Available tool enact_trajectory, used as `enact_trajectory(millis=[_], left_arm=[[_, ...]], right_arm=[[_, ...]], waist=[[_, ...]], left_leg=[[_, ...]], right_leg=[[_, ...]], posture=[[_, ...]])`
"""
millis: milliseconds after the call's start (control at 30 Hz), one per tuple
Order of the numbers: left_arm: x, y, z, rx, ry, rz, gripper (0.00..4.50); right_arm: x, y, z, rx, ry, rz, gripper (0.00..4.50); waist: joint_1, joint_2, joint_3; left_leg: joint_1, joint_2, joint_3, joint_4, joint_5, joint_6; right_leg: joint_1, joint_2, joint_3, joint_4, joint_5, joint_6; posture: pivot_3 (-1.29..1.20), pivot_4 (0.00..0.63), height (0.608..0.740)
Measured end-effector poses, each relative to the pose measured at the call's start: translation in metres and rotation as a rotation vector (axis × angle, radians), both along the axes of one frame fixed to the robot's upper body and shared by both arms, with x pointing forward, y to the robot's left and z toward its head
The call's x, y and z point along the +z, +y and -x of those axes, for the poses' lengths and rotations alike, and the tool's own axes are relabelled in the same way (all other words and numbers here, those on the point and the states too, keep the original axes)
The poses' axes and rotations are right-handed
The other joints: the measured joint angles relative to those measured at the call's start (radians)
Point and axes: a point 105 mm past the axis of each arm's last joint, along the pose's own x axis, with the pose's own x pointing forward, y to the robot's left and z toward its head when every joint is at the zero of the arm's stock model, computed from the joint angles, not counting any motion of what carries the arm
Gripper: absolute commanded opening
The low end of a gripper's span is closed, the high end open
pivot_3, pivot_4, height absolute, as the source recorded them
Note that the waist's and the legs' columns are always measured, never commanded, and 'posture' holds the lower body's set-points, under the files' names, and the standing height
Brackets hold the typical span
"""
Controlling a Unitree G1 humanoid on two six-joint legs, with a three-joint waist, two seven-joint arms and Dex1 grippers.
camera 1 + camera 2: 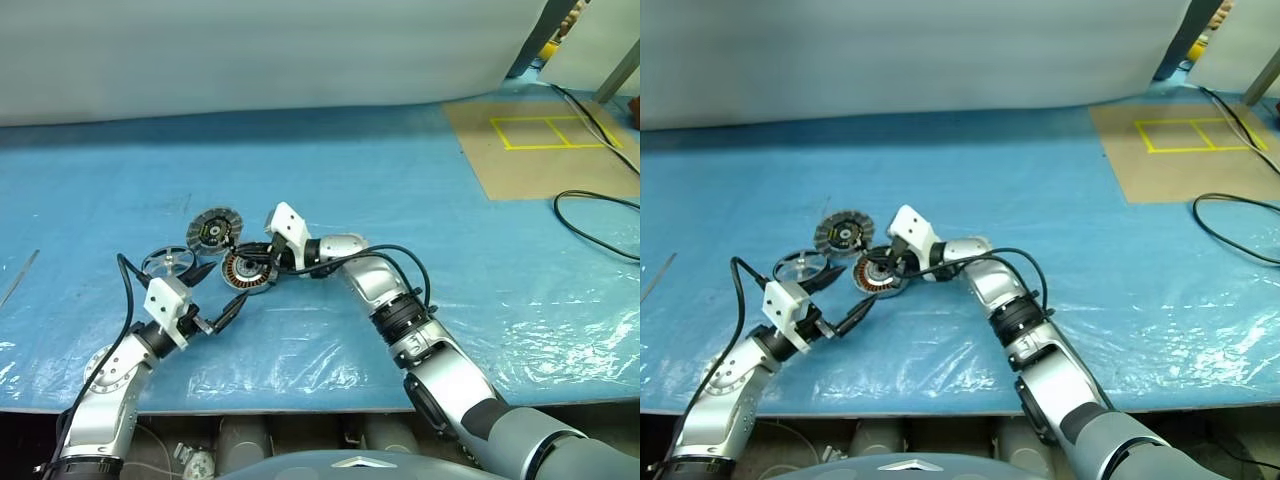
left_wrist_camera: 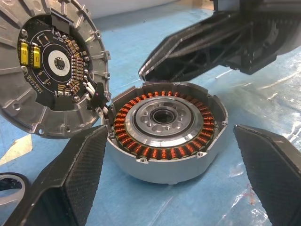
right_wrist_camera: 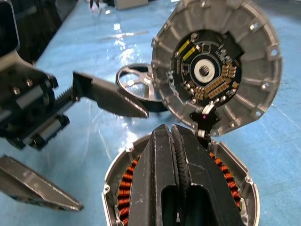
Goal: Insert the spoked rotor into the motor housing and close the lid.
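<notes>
The spoked rotor (image 1: pixel 168 263) lies outside the empty motor housing (image 2: pixel 165 129), lid (image 2: pixel 47 70) open; left tool (image 1: pixel 217 291) spread, right tool (image 3: pixel 174 155) clenched empty.

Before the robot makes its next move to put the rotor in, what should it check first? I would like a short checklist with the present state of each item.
1. Motor housing is open, windings facing up: ok.
2. Lid is off the housing, tilted beside it with its dark inner face showing: ok.
3. Spoked rotor lies free on the blue sheet, not yet inserted: ok.
4. Left end effector is open, fingers either side of the housing, holding nothing: ok.
5. Right end effector is shut and sits over the housing's opening: not ok, it blocks the rotor's way in.
6. Whether the lid is still joined to the housing by its wires: yes, it is.
</notes>
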Motion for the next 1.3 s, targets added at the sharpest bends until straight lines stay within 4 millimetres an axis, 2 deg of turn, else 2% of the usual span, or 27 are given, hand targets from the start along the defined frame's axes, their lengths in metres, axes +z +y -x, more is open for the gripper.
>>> enact_trajectory(millis=[133,400,600,767,867,1067,1200,1300], left_arm=[[0.002,0.005,0.000,0.015,-0.006,-0.006,4.50],[0.012,0.030,0.001,-0.015,0.095,-0.048,4.50],[0.038,0.045,-0.009,-0.154,0.131,-0.165,4.50],[0.059,0.066,-0.021,-0.237,0.176,-0.252,2.90],[0.068,0.077,-0.026,-0.284,0.210,-0.320,2.90],[0.082,0.103,-0.054,-0.327,0.248,-0.545,2.90],[0.085,0.111,-0.070,-0.351,0.266,-0.674,2.90],[0.086,0.107,-0.082,-0.368,0.259,-0.704,2.90]], right_arm=[[-0.009,0.001,0.001,0.002,-0.020,0.050,0.04],[-0.009,-0.012,0.002,0.045,-0.010,0.066,0.04],[0.000,-0.020,0.007,0.096,-0.014,0.048,0.04],[-0.001,-0.028,0.007,0.093,-0.014,0.064,0.00],[-0.001,-0.031,0.006,0.085,-0.010,0.066,0.00],[0.007,-0.034,0.009,0.093,-0.013,0.051,0.00],[0.014,-0.041,0.015,0.098,0.002,0.036,0.00],[0.019,-0.049,0.018,0.090,0.025,0.026,0.00]], waist=[[0.000,0.000,0.000],[0.001,-0.001,0.000],[0.009,-0.001,0.000],[0.017,-0.001,0.000],[0.021,-0.001,0.001],[0.028,-0.003,0.001],[0.033,-0.004,0.000],[0.038,-0.004,0.000]], left_leg=[[0.000,0.000,0.000,0.000,0.000,0.000],[0.000,0.000,0.000,0.000,0.000,0.000],[0.001,0.000,-0.001,0.001,0.000,0.000],[0.002,0.000,-0.001,0.001,0.000,0.000],[0.002,-0.001,-0.001,0.001,0.000,0.000],[0.001,-0.001,-0.002,0.001,0.000,-0.001],[0.001,-0.001,-0.003,0.000,0.000,-0.001],[0.000,-0.002,-0.003,0.000,0.000,-0.001]], right_leg=[[0.000,0.000,0.000,0.000,0.000,0.000],[0.000,0.000,-0.001,0.000,0.000,0.000],[0.000,0.000,-0.001,0.001,0.000,0.000],[0.000,0.000,-0.001,0.001,0.000,0.000],[0.000,0.000,-0.001,0.002,0.001,0.001],[0.000,0.000,-0.001,0.002,0.002,0.004],[0.000,0.000,-0.001,0.001,0.003,0.005],[0.000,0.000,-0.002,0.002,0.003,0.005]], posture=[[0.00,0.150,0.740],[0.00,0.150,0.740],[0.00,0.150,0.740],[0.00,0.150,0.740],[0.00,0.150,0.740],[0.00,0.150,0.740],[0.00,0.150,0.740],[0.00,0.150,0.740]])
